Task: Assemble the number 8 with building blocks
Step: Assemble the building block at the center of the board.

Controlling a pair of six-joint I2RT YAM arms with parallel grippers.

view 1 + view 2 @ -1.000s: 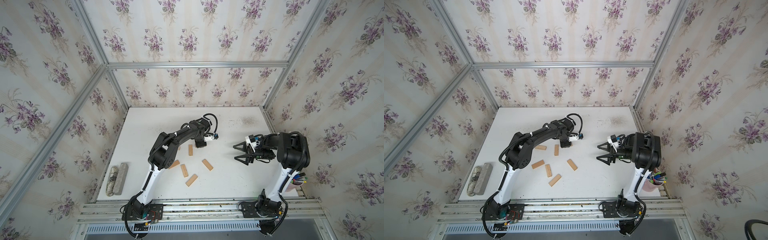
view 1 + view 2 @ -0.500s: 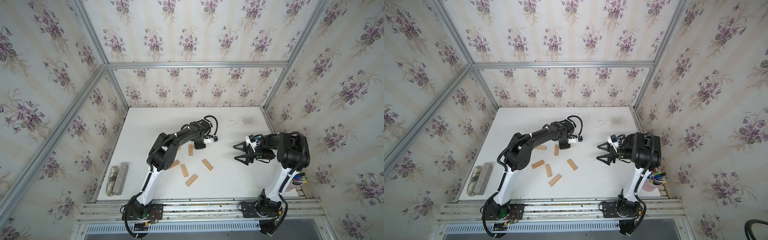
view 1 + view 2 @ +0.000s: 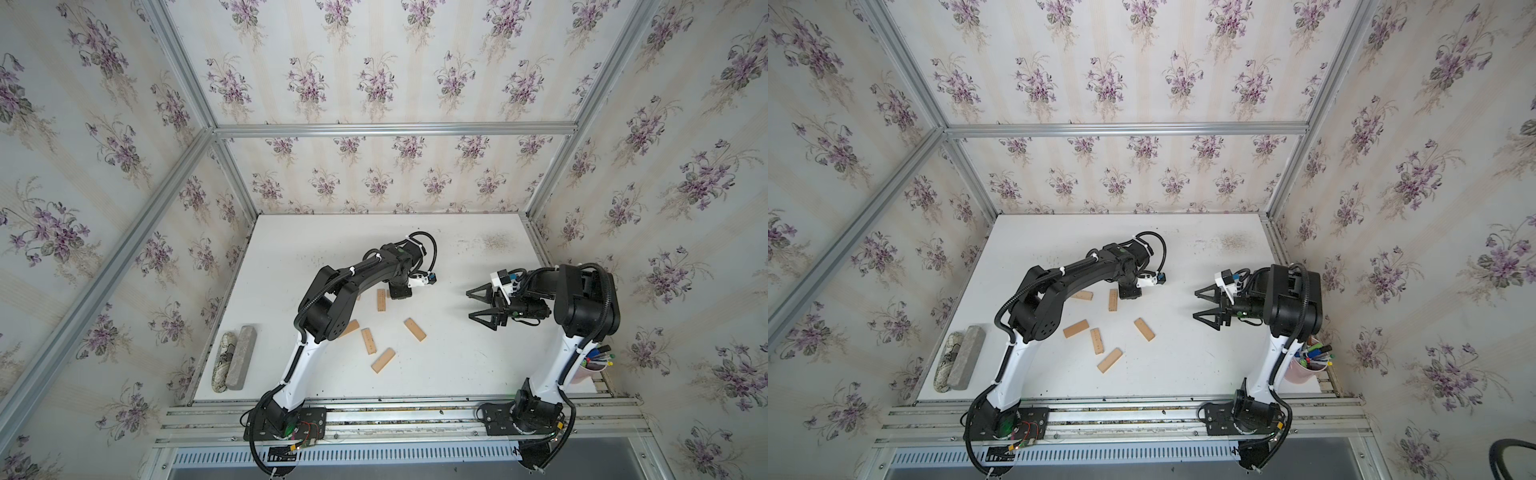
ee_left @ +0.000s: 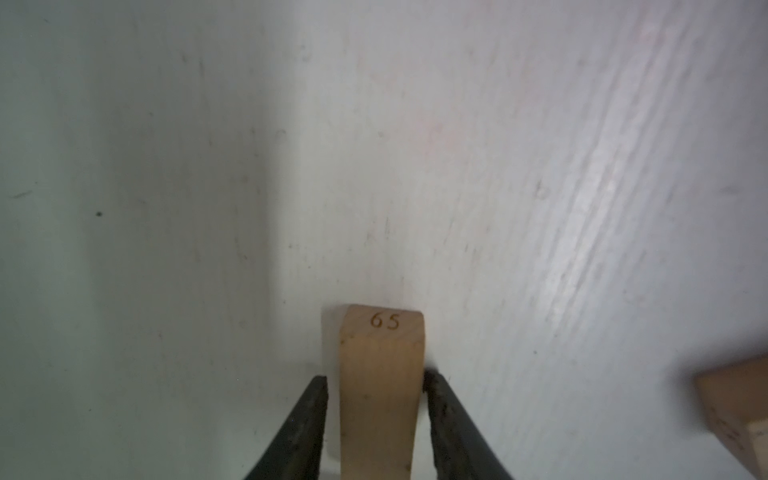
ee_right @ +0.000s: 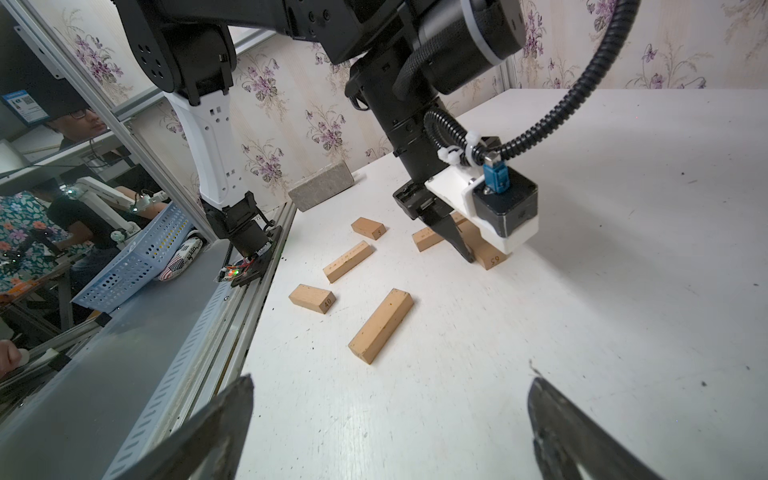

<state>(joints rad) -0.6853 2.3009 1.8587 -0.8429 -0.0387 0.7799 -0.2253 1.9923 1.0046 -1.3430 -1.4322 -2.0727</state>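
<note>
1. L claw [image 4: 376,378]: black jaws set narrow either side of a small light-tan wooden block stamped "65" [image 4: 382,332]. There's a sliver of gap on one side, so prob. slack, not clamping. The block lies flat on the white tabletop [image 3: 457,365], mid-table toward the back.
2. Just beside it: a dotted tan block [image 3: 1113,300] lying front-to-back, then a plain tan block [image 3: 1081,295] crosswise, close by the arm. Near each other, ends not joined.
3. Further out, toward the front, four lie loose at all angles: tan block by the elbow [image 3: 1076,328], second dotted block [image 3: 1097,340], slanted tan block [image 3: 1144,329], frontmost tan block [image 3: 1109,360].
4. R claw [image 3: 468,305]: jaws wide, empty, hanging over bare table, well apart from the blocks.
5. Progress, my guess: early. No number 8 readable yet. At most 3 of 7 are near their spots, 4 left to fetch, then squaring up.
</note>
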